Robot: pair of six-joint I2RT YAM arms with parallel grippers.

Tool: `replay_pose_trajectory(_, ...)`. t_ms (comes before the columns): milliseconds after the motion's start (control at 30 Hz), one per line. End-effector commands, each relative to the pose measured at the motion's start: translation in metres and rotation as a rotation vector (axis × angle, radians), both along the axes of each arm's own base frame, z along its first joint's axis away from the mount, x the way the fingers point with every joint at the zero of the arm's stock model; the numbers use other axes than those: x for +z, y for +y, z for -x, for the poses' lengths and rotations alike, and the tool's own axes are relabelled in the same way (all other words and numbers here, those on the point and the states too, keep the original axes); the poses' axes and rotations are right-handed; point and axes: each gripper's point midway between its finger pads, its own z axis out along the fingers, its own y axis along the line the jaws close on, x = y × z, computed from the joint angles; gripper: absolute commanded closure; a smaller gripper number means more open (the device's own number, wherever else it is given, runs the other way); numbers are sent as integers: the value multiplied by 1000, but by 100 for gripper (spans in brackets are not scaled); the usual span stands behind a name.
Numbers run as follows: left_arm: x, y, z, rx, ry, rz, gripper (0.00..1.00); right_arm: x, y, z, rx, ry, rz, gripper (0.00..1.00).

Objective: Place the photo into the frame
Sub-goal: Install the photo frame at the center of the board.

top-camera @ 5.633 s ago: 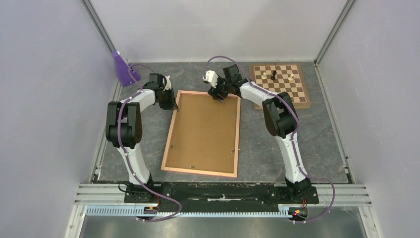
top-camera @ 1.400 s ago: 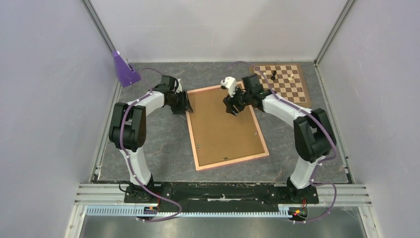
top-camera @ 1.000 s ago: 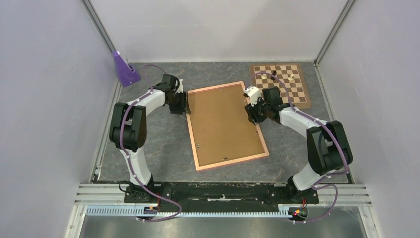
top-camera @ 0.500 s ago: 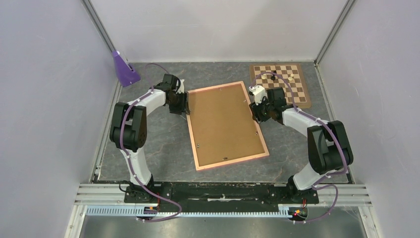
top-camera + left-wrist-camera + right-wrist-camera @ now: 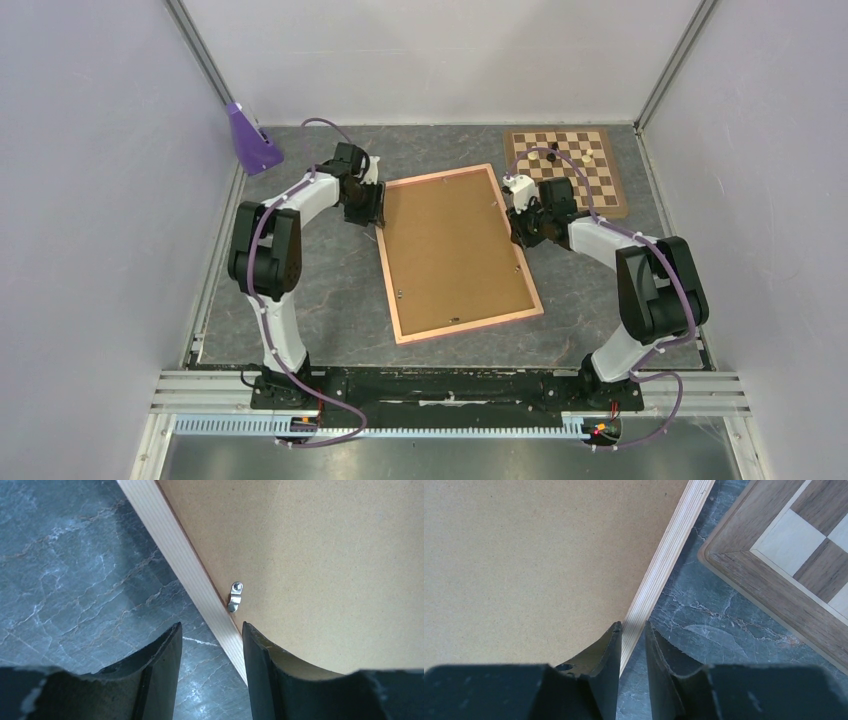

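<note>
The frame (image 5: 468,325) lies back-up and slightly askew in the middle of the worktop (image 5: 330,290), a brown backing board (image 5: 450,250) seated in it. The left end effector (image 5: 212,630) straddles the left rail near the far corner, its fingers moderately apart beside a metal clip (image 5: 234,596). The right end effector (image 5: 633,627) is narrow, pinching the right rail near the chessboard (image 5: 575,170).

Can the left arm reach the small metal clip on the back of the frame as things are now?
Probably yes: the left pincer hangs open over the edge of the frame, the clip just ahead, nothing between.
</note>
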Motion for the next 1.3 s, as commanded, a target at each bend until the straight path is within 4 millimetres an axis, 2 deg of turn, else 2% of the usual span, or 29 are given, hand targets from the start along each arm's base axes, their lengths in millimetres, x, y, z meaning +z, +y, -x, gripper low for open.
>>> replay_pose_trajectory(0, 3, -7, -8, -84, -16, -28, 46, 0, -1, -7, -6, -17, -10, 74)
replay_pose_trajectory(300, -5, -11, -18, -95, -13, -71, 46, 1, -3, -8, -3, -18, -18, 77)
replay_pose_trajectory(800, -10, -7, -20, -117, -3, -122, 62, 0, -6, -10, 1, -17, -26, 77)
replay_pose_trajectory(1133, -9, -12, -20, -136, -9, -115, 86, -1, -7, -9, 6, -16, -23, 78)
replay_pose_trajectory(1233, -9, -12, -22, -139, -15, -113, 97, -3, -7, -9, 8, -13, -22, 78)
replay_pose_trajectory(1267, -8, -13, -23, -139, -21, -111, 98, -3, -7, -9, 9, -14, -20, 79)
